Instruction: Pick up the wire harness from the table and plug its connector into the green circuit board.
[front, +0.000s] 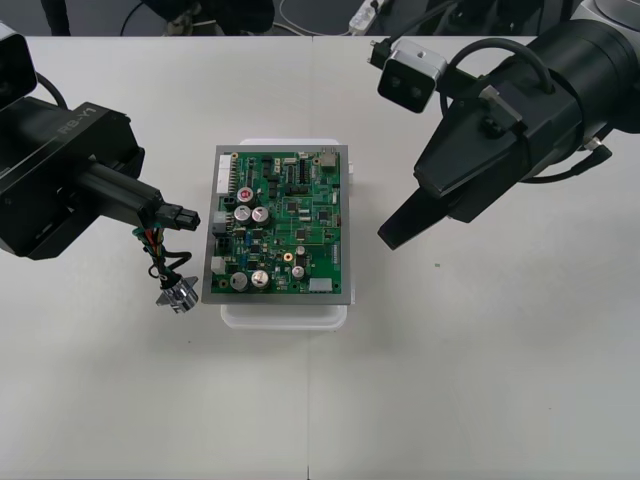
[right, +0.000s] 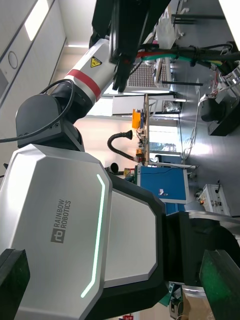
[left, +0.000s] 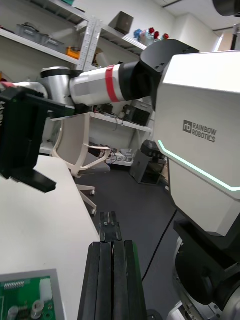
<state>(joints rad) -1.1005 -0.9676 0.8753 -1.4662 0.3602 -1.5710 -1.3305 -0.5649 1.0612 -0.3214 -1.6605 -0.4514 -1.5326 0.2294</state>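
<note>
The wire harness (front: 163, 250) is a little bunch of thin curly wires (front: 153, 243), red, green and black. One end has a small black plug (front: 181, 218). The other end has a round shiny metal socket (front: 178, 294) with a flat rim. The left gripper (front: 152, 208) holds the harness, its black fingers (left: 112, 260) pressed together on the wires right behind the plug. The plug points sideways at the green board (front: 285, 225), just beside its left edge but not touching it. The wires droop down, and the socket hangs at the bottom, near the board's near left corner. The board is full of tiny parts and lies flat on a white base (front: 285, 316) in the middle of the pale table (front: 480, 390). The right gripper (front: 392, 232) is on the other side, close to the board's right edge, with its two fingers spread wide apart and nothing in them.
</note>
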